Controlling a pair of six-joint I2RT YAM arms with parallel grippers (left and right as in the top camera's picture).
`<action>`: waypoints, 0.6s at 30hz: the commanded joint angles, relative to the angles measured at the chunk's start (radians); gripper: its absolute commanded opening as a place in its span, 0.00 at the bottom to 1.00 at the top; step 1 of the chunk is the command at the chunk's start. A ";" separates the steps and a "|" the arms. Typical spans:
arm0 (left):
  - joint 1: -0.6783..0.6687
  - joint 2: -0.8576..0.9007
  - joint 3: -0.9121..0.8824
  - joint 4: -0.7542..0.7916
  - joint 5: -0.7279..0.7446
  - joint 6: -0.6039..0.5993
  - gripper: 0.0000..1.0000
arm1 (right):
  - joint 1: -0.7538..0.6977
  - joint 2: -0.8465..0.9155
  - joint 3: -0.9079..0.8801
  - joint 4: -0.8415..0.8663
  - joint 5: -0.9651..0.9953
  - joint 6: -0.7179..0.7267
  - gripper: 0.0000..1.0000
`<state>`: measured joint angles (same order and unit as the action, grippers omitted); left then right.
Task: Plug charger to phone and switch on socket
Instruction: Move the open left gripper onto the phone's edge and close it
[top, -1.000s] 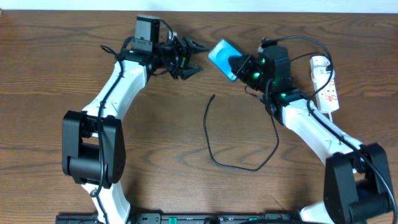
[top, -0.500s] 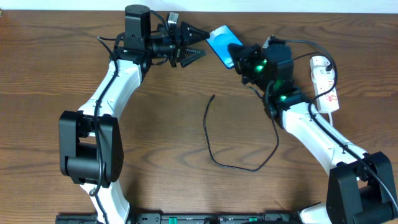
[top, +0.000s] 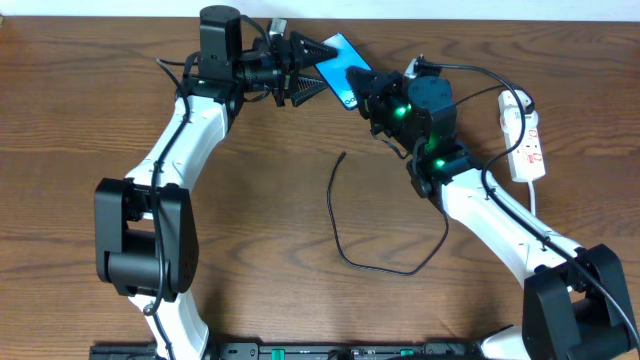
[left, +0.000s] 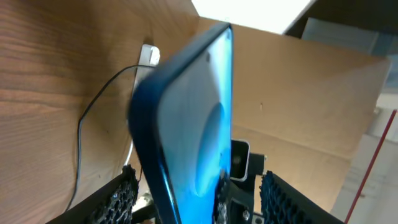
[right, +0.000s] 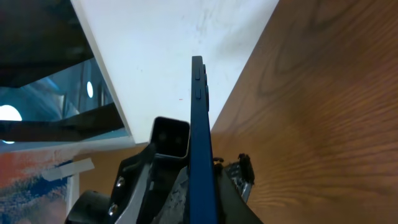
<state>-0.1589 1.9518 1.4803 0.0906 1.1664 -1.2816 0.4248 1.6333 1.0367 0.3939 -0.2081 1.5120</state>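
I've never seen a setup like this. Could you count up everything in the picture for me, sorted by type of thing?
robot arms: 2, left arm and right arm
phone: 1
charger cable: 1
power strip: 1
Total: 5

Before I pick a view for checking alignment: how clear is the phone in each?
Overhead: phone small but sharp, evenly lit. Left wrist: it is large in mid-frame, near edge soft, blown-out white patch on top. Right wrist: edge-on, side buttons crisp, bright white board behind.
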 joint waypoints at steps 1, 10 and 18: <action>0.003 -0.016 0.008 0.005 -0.027 -0.042 0.59 | 0.009 -0.023 0.015 0.014 0.016 0.029 0.01; 0.002 -0.016 0.008 0.005 -0.025 -0.087 0.45 | 0.011 -0.023 0.015 0.014 0.021 0.051 0.02; 0.002 -0.016 0.008 0.005 0.002 -0.090 0.35 | 0.050 -0.023 0.015 0.014 0.073 0.067 0.02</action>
<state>-0.1589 1.9518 1.4803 0.0921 1.1461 -1.3655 0.4503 1.6333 1.0367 0.3935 -0.1677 1.5642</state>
